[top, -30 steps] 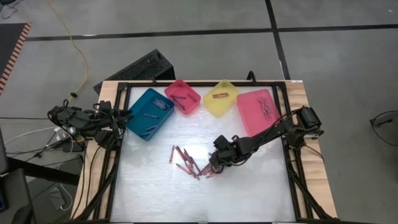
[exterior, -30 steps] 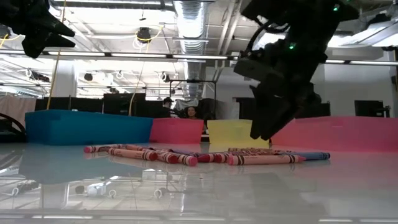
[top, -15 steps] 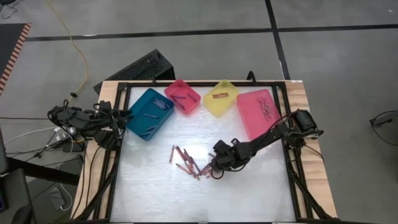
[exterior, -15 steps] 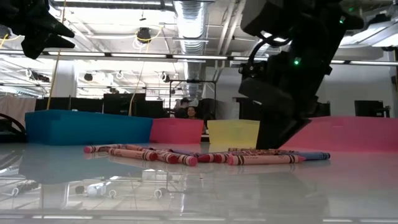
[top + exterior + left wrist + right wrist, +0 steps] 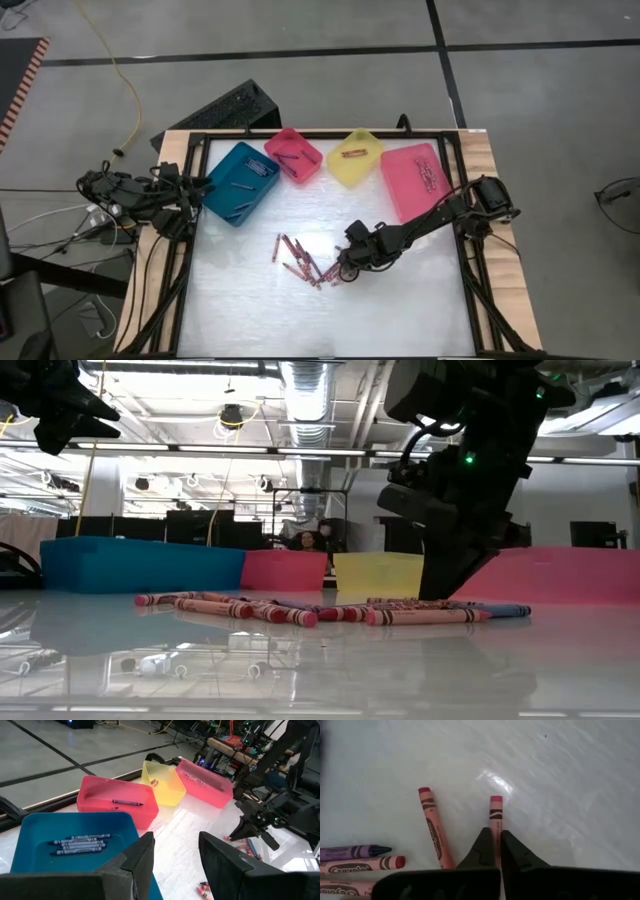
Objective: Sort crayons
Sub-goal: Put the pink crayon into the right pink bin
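While the left end effector (image 5: pixel 175 865) waits spread over the teal bin (image 5: pixel 238 182), the right end effector (image 5: pixel 496 851) pinches a red crayon (image 5: pixel 495 815) lying on the table (image 5: pixel 400 310) beside the crayons (image 5: pixel 300 260)

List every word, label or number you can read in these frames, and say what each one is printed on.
"Crayola": on the wrapper of a pink crayon lying on the table, right wrist view.
Print on the purple crayon above it: too blurred to read.
Print on the two upright pink crayons: too blurred to read.
No other text can be read in any view.
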Controlling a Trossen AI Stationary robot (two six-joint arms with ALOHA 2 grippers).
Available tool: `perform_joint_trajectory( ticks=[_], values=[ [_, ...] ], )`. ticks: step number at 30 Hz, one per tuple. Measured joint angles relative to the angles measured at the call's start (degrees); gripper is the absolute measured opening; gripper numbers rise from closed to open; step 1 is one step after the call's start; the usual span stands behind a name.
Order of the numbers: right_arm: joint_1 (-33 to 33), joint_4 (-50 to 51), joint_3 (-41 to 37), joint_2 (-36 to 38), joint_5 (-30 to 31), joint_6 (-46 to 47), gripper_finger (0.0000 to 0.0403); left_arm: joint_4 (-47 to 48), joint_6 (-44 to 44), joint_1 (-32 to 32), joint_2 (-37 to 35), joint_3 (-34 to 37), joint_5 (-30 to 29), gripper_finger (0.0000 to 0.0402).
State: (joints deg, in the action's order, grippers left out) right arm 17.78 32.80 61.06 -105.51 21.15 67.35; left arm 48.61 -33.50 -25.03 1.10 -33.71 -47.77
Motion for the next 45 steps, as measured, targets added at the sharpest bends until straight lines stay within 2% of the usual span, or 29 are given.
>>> perform_joint_trajectory(
  ticks=[9,12,16,23,27,30,38,42,45],
  values=[
    [-0.12,1.5,1.84,2.28,0.46,-2.46,0.0004,0.0,0.0,-0.01,0.0,0.0,0.0,0.0145],
    [-1.2,6.36,3.83,4.96,1.8,-5.27,0.0002,-0.01,0.0,0.01,0.0,0.0,0.0,0.0145],
    [-3.98,16.71,6.66,11.21,6.68,-6.36,0.0002,-0.01,0.0,0.0,0.0,0.0,0.0,0.0145],
    [-13.04,33.73,6.86,21.37,14.7,-4.24,0.0001,-0.02,0.0,-0.01,0.0,0.0,-0.05,0.0145],
    [-19.57,43.1,6.71,23.37,19.58,-0.87,0.0,-0.02,0.0,0.01,0.0,0.0,-0.07,0.0145],
    [-24.6,48.32,6.63,23.87,20.33,-0.67,0.0,-0.01,0.0,0.01,0.0,0.0,-0.07,0.0145],
    [-34.82,46.48,-1.53,23.74,17.72,-7.62,0.0,-0.01,0.0,0.01,0.0,0.0,-0.08,0.0145],
    [-38.04,44.9,-6.18,23.74,15.1,-8.45,0.0,-0.01,0.02,0.01,0.0,0.0,-0.04,0.0145],
    [-39.52,40.14,-8.87,23.84,12.38,-12.62,0.0,-0.01,0.01,-0.01,0.0,0.0,-0.05,0.0145]
  ],
)
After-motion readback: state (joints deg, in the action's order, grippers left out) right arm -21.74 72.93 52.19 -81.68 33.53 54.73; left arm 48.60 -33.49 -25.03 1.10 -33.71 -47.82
